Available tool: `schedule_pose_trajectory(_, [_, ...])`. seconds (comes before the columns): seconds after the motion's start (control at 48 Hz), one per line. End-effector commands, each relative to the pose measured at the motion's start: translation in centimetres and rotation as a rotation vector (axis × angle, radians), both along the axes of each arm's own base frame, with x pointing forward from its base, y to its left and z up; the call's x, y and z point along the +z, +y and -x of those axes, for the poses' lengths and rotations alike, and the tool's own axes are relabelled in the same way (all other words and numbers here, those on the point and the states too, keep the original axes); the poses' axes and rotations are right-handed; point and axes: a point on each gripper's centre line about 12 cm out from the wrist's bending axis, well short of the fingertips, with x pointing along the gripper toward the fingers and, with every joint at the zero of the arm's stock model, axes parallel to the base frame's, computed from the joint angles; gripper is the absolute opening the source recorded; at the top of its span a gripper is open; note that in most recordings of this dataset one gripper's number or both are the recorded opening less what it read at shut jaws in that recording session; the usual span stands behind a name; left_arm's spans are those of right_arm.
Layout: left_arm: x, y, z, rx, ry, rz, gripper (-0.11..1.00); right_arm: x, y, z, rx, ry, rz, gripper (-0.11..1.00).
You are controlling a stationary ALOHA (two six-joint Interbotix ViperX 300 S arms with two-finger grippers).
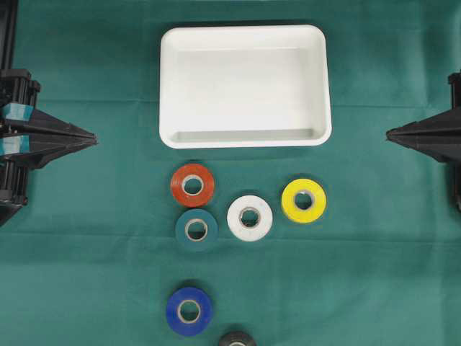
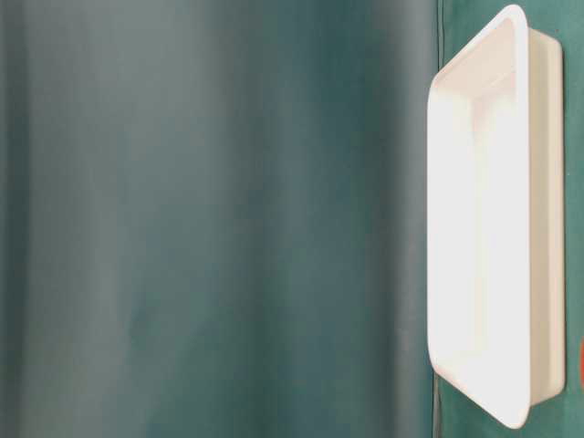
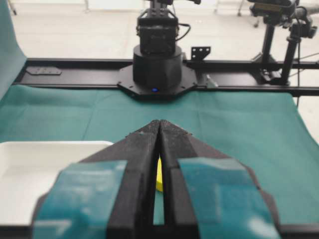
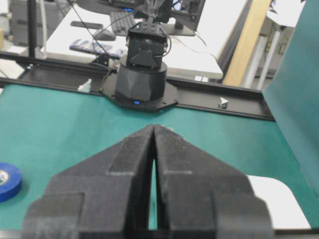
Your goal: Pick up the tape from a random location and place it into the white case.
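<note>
Several tape rolls lie flat on the green cloth below the empty white case (image 1: 245, 90): an orange one (image 1: 178, 185), dark green (image 1: 183, 229), white (image 1: 236, 218), yellow (image 1: 289, 200), blue (image 1: 175, 311), and a black one (image 1: 237, 339) cut off by the bottom edge. My left gripper (image 1: 94, 138) hovers at the far left, shut and empty. At the far right my right gripper (image 1: 389, 132) is shut and empty too. Both are far from the rolls. The left gripper (image 3: 160, 121) shows a sliver of yellow tape (image 3: 159, 174) behind its slit. The right gripper (image 4: 154, 126) has the blue tape (image 4: 7, 180) at its left.
The table-level view shows the white case (image 2: 484, 228) side-on against the green cloth. The opposite arm's base (image 3: 157, 59) stands on a black rail at the cloth's edge in the left wrist view, as does the other base (image 4: 142, 74) in the right wrist view.
</note>
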Motion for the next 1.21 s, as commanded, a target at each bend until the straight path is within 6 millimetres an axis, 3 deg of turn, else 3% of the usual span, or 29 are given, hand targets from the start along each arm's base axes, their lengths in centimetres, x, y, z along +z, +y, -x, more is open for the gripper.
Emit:
schedule_pose_trajectory(0.0, [0.9,0.1,-0.3,0.004,0.002,-0.008,0.01,0.5,0.0,-0.2,0.0,-0.011,-0.003,0.0])
schedule_pose_trajectory(0.25, [0.8,0.1,-0.4,0.003,0.044,-0.002,0.01,-0.2,0.0,-0.3,-0.001,0.11,-0.017,0.0])
schedule_pose_trajectory(0.458, [0.7,0.1,-0.4,0.003,0.051,0.003,0.01,0.0,0.0,-0.2,-0.002,0.107,-0.029,0.01])
schedule_pose_trajectory(0.562, [0.7,0.1,-0.5,0.003,0.048,0.012,0.09,0.0,0.0,-0.2,-0.002,0.106,-0.029,0.03])
schedule_pose_trajectory(0.624, [0.7,0.1,-0.5,0.003,0.048,0.018,0.21,0.1,0.0,-0.2,-0.002,0.103,-0.029,0.13])
schedule_pose_trajectory(0.853, [0.2,0.0,-0.9,0.0,0.071,0.023,0.85,0.1,0.0,-0.2,-0.002,0.104,-0.031,0.79])
schedule_pose_trajectory(0.895, [0.1,0.0,-1.0,0.0,0.078,0.023,0.93,0.1,0.0,-0.2,0.0,0.104,-0.032,0.87])
schedule_pose_trajectory(0.958, [0.0,0.0,-1.4,0.0,0.091,0.023,0.99,0.2,-0.1,-0.2,-0.003,0.101,-0.033,0.92])
schedule_pose_trajectory(1.187, [-0.2,0.0,-2.2,-0.001,0.117,0.022,0.99,0.2,-0.1,-0.2,-0.006,0.103,-0.031,0.91])
